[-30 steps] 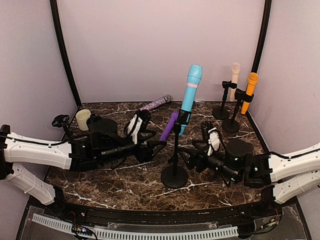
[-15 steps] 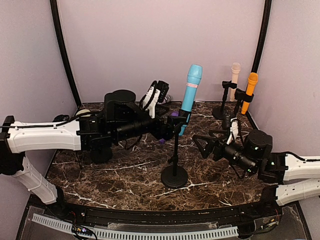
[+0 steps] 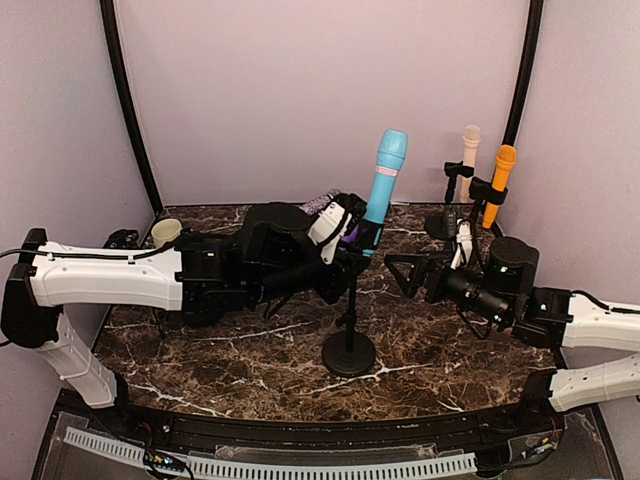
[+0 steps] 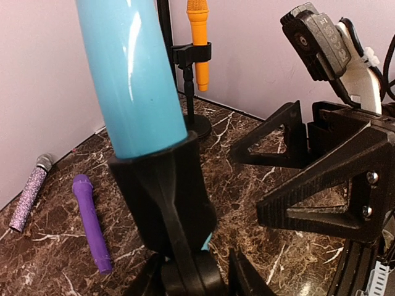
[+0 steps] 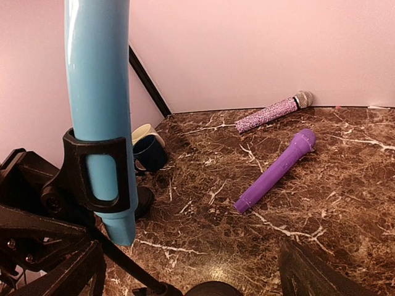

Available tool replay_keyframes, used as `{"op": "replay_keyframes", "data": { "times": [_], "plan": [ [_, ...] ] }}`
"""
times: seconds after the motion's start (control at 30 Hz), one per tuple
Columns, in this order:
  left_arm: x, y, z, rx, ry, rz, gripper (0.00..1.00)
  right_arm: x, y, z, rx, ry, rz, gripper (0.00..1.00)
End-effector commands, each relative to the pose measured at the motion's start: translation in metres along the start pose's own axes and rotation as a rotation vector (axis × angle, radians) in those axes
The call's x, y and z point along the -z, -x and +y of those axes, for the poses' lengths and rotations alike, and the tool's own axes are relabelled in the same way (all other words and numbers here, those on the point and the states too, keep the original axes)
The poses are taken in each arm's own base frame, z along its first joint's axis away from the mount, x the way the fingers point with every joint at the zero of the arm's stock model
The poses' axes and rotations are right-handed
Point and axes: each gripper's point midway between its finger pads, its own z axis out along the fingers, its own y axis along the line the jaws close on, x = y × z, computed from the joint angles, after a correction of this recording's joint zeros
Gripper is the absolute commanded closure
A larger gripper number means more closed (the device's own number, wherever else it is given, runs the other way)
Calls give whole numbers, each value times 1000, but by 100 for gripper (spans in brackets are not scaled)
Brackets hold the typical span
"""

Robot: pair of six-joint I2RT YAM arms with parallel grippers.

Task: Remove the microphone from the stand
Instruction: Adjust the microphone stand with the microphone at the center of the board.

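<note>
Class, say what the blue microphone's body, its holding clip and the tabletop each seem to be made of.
Blue microphone: likely glossy plastic, bright streak reflections.
Clip: matte black plastic, perhaps rubbery, no shine.
Tabletop: dark marble look with white veins, possibly a printed laminate.

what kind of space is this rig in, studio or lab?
Likely a lab test booth, not a studio: plain lilac walls box in a marble-look table, with a blue microphone and orange microphone clipped on stands as props.
</note>
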Motion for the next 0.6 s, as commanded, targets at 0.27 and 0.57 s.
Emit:
{"op": "replay_keyframes", "data": {
  "times": [0.27,0.57],
  "plan": [
    [16,-17,-5,-17,-38,-37,85,10,45,23,-115,86,-98,2],
    [17,-55,-13,-26,-99,0,85,20,65,46,-134,215,-162,1]
  ]
}}
